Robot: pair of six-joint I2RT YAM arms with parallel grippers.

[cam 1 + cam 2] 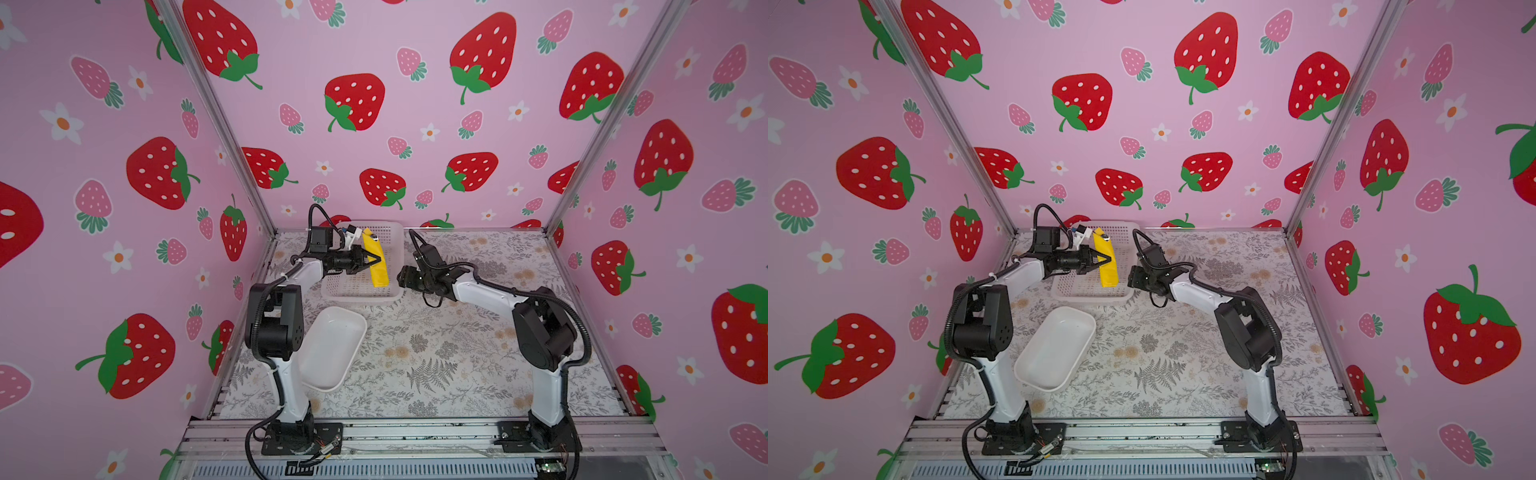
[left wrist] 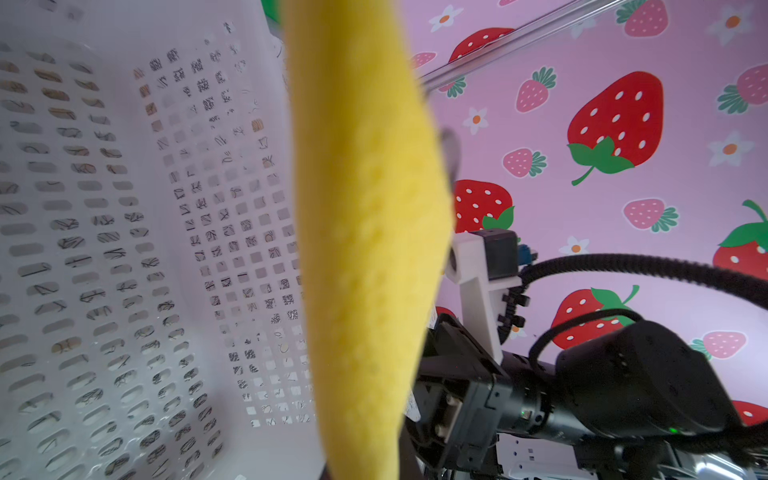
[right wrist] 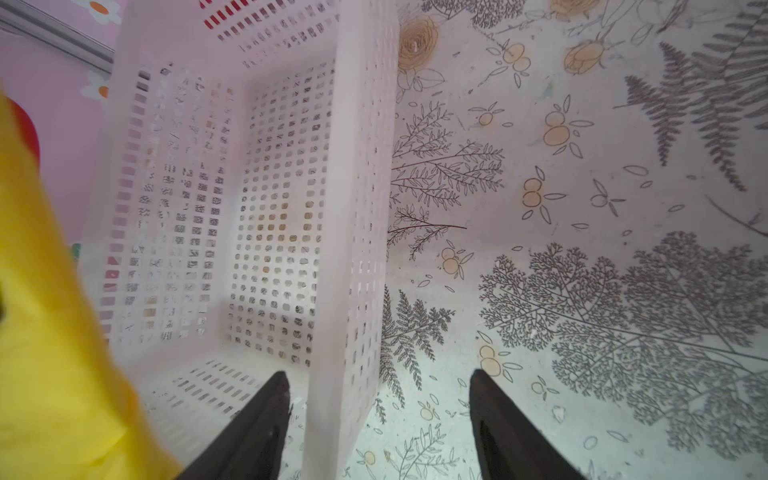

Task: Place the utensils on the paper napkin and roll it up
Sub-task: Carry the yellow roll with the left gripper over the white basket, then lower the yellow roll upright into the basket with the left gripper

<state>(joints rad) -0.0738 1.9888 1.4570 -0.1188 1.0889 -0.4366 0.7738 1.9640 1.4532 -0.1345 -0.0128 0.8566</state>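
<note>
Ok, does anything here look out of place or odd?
Nothing is spilled or damaged. The left gripper holds the napkin roll tilted over the basket, and the white tray lies skewed on the table.

The white perforated basket point(image 1: 1092, 297) stands on the floral counter point(image 1: 1183, 332). Over its inside, the left tool point(image 1: 1108, 259) is pinched onto the rolled yellow paper napkin point(image 1: 1109, 276), which runs lengthwise from the basket's far wall to near its front rim. The right tool point(image 1: 1134, 277) sits just beside the basket's right wall. A white tray point(image 1: 1054, 349) lies in front of the basket, apart from it.
</note>
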